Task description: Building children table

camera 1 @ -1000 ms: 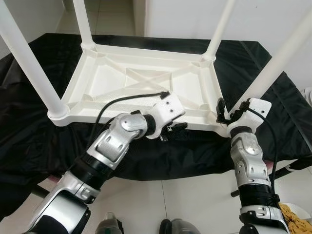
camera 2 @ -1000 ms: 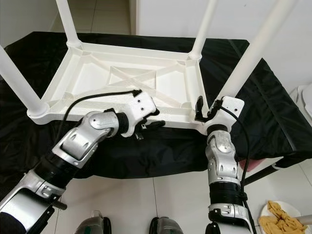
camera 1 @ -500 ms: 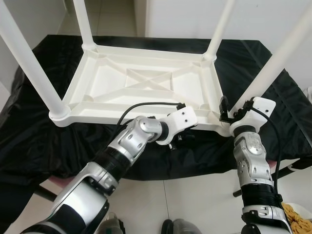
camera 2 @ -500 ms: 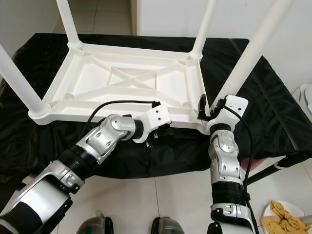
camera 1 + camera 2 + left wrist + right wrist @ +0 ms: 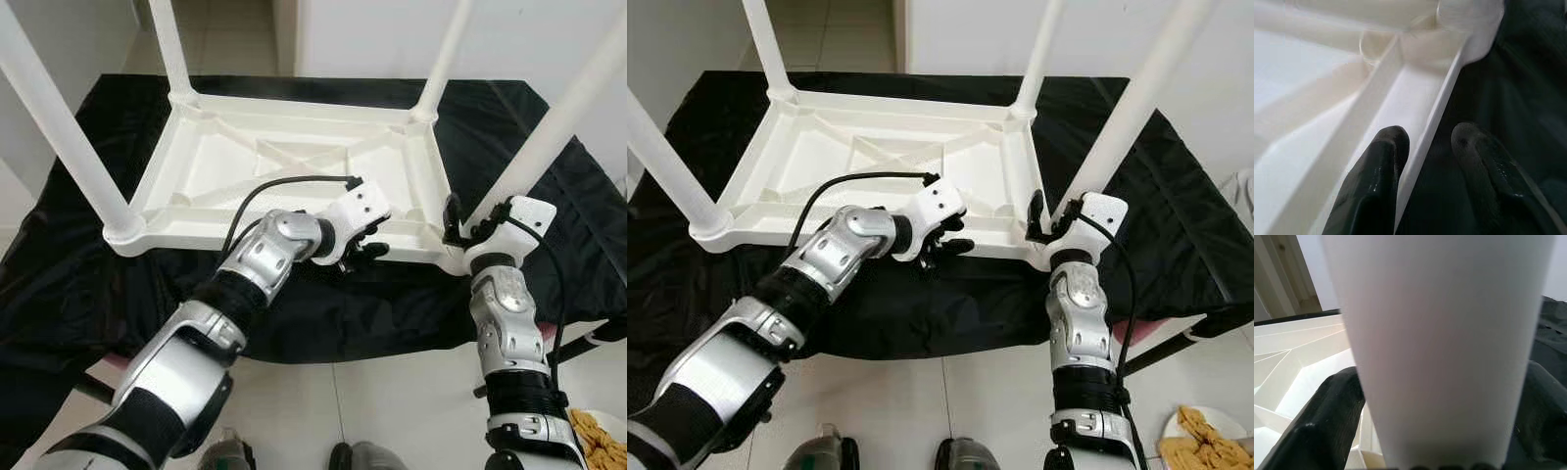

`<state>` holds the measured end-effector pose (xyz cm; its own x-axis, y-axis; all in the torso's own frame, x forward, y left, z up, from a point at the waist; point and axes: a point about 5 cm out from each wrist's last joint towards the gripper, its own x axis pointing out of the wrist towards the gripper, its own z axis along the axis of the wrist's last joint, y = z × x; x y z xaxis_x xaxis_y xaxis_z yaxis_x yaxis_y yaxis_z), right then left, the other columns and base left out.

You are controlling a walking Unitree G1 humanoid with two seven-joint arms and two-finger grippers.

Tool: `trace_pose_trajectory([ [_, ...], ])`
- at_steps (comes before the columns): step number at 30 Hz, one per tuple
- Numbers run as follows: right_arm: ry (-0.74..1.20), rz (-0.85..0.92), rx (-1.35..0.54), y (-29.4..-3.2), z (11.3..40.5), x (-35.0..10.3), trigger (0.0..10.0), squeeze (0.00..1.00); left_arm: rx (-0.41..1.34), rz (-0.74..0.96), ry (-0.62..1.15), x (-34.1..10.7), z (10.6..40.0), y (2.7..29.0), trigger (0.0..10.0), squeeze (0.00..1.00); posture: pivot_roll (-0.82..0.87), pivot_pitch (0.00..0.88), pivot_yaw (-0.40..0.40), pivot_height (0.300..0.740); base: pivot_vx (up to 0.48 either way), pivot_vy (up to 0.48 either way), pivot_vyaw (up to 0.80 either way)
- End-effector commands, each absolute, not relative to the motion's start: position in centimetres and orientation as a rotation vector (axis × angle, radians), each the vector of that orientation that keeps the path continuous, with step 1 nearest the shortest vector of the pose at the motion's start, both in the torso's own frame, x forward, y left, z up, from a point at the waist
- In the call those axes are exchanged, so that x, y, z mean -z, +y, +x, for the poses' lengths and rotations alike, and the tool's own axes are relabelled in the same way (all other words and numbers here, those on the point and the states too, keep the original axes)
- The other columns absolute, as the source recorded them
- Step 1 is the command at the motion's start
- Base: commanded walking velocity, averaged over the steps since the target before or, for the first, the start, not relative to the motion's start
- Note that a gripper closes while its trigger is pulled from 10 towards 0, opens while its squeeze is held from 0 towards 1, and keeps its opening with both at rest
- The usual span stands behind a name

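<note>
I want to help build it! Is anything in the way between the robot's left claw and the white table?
Nothing visible. The left gripper already straddles the near rim of the upside-down table, one finger each side, jaws open.

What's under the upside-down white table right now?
The white table lies on black cloth that spreads past every side. What the cloth drapes over is covered; tiled floor shows below its front edge.

Table [image 5: 294,157] smooth white plastic; cloth [image 5: 509,127] black, slightly shiny, creased.
</note>
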<state>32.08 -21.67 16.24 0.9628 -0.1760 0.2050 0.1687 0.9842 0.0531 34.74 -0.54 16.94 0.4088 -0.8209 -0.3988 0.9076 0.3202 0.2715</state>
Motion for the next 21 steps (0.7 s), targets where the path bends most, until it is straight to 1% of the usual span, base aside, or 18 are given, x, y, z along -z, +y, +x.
trace_pose_trajectory([
  [1,-0.222,0.042,0.184,-21.9,31.8,-16.3,10.0,0.00,0.880,0.542,0.159,-16.9,36.1,0.0,10.0,0.00,-0.03,0.052,0.006,0.740,0.000,0.000,0.00],
  [3,-0.224,0.040,0.185,-21.9,31.8,-16.3,10.0,0.00,0.846,0.595,0.191,-16.1,36.3,0.0,10.0,0.00,-0.04,0.052,0.009,0.740,0.000,0.000,0.00],
  [7,-0.226,0.039,0.191,-22.0,31.7,-16.4,10.0,0.00,0.809,0.626,0.237,-15.2,36.5,0.2,10.0,0.00,-0.05,0.052,0.014,0.740,0.000,0.000,0.00],
  [11,-0.228,0.039,0.195,-22.1,31.6,-16.4,10.0,0.00,0.785,0.646,0.242,-14.9,36.7,0.3,10.0,0.00,-0.05,0.051,0.016,0.740,0.000,0.000,0.00],
  [16,-0.229,0.038,0.202,-22.2,31.6,-16.4,10.0,0.00,0.716,0.657,0.275,-14.4,37.2,1.3,10.0,0.00,-0.05,0.053,0.020,0.740,0.000,0.000,0.00],
  [19,-0.227,0.037,0.202,-22.2,31.6,-16.4,10.0,0.00,0.744,0.662,0.288,-14.1,37.1,1.5,10.0,0.00,-0.05,0.053,0.020,0.740,0.000,0.000,0.00],
  [20,-0.226,0.035,0.200,-22.2,31.6,-16.3,10.0,0.00,0.794,0.671,0.296,-13.8,36.8,1.5,10.0,0.00,-0.05,0.052,0.020,0.740,0.000,0.000,0.00],
  [21,-0.226,0.035,0.200,-22.2,31.6,-16.3,10.0,0.00,0.794,0.671,0.296,-13.8,36.8,1.5,10.0,0.00,-0.05,0.052,0.020,0.740,0.000,0.000,0.00],
])
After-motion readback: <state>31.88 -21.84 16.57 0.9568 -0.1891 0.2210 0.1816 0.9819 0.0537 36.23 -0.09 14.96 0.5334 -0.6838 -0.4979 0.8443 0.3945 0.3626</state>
